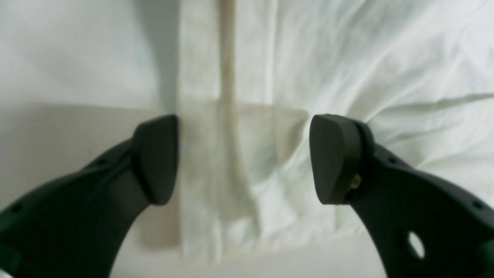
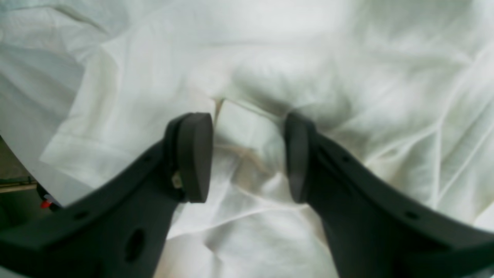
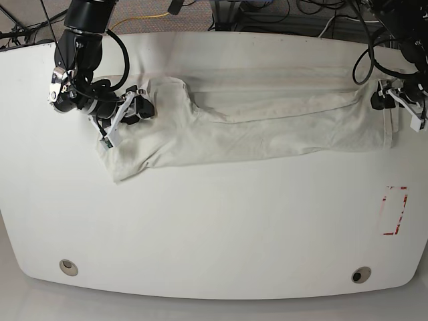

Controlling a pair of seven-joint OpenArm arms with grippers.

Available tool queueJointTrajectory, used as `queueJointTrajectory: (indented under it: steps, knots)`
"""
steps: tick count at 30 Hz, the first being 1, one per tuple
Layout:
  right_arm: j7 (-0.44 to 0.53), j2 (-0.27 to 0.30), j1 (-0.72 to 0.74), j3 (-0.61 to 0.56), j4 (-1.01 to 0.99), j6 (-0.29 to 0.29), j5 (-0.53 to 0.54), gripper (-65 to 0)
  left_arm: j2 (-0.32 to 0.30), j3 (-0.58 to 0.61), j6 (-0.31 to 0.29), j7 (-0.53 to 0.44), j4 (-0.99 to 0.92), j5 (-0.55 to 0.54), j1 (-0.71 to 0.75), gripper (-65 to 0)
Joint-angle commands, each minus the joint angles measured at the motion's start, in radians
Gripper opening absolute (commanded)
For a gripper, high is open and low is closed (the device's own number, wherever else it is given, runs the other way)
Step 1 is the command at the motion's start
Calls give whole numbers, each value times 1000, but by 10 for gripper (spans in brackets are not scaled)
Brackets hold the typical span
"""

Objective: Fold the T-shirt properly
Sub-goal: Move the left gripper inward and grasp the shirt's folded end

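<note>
Two dark grippers gape wide, gripping nothing: right gripper at nine o'clock, left gripper at three, over the creased cream T-shirt stretched across the white table.

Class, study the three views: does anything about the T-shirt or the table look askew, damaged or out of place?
The T-shirt is not lying flat: it is stretched into a long, wrinkled band between the left gripper and the right gripper, with one end bunched and crooked. A red marking sits on the table. Nothing looks torn or spilled.
</note>
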Motion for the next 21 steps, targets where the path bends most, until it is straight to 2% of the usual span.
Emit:
queueJointTrajectory:
  steps: [1, 3, 6, 8, 11, 12, 17, 21]
  knots:
    - [13, 13, 13, 6, 19, 6, 19, -358, 6, 0, -1, 26, -6, 9, 2, -179]
    - [13, 13, 13, 7, 19, 6, 19, -358, 9, -6, -1, 25, -1, 9, 2, -244]
    - [13, 13, 13, 9, 19, 6, 19, -377, 10, -2, -1, 25, 1, 6, 2, -504]
    - [13, 13, 13, 9, 16, 6, 11, -450, 10, -3, -1, 25, 4, 6, 4, -626]
    - [16, 13, 15, 9, -7, 6, 10, -595, 10, -10, -1, 25, 57, 6, 8, -606]
    - [16, 13, 18, 9, -19, 6, 10, -618, 12, -10, -1, 25, 93, 4, 10, -610]
    - [59, 17, 15, 4, -39, 6, 8, -602, 70, 0, -1, 36, 343, 9, 45, -612]
    - [66, 14, 12, 4, -39, 6, -16, -602, 116, 58, -1, 131, 522, 9, 45, -611]
